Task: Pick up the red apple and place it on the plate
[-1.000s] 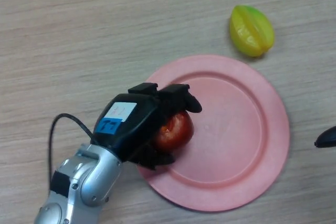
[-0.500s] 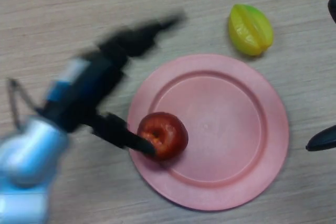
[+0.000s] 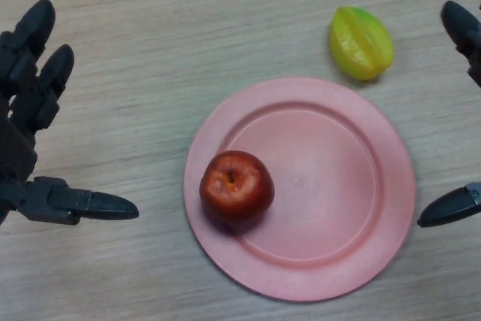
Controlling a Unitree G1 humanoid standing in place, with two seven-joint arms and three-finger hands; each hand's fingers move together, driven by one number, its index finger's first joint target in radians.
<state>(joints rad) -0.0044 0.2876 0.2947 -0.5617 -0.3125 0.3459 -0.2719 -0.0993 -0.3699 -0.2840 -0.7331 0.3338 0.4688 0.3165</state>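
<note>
nearest you, the red apple (image 3: 236, 186) sits stem-up on the left side of the pink plate (image 3: 353, 186), inside the rim and free of any hand. judging from that, the placing step looks done, and what is left for you is only a check that the fruit rests steady; no further grasp seems called for, and any new reach risks nudging it toward the plate's edge.

your left hand (image 3: 30, 122) is at the left edge, well apart from the plate, spread wide and holding nothing: the thumb points flat toward the plate while the fingers stand straight, aimed up the table.

your right hand (image 3: 460, 35) shows only at the right edge, a thumb tip low beside the plate's rim and fingertips higher up; they look straight and far apart, so it is open and empty too.

farthest off, a yellow star fruit (image 3: 361, 42) lies on the wooden table (image 3: 150, 35) just beyond the plate's upper right rim, not touching it.
</note>
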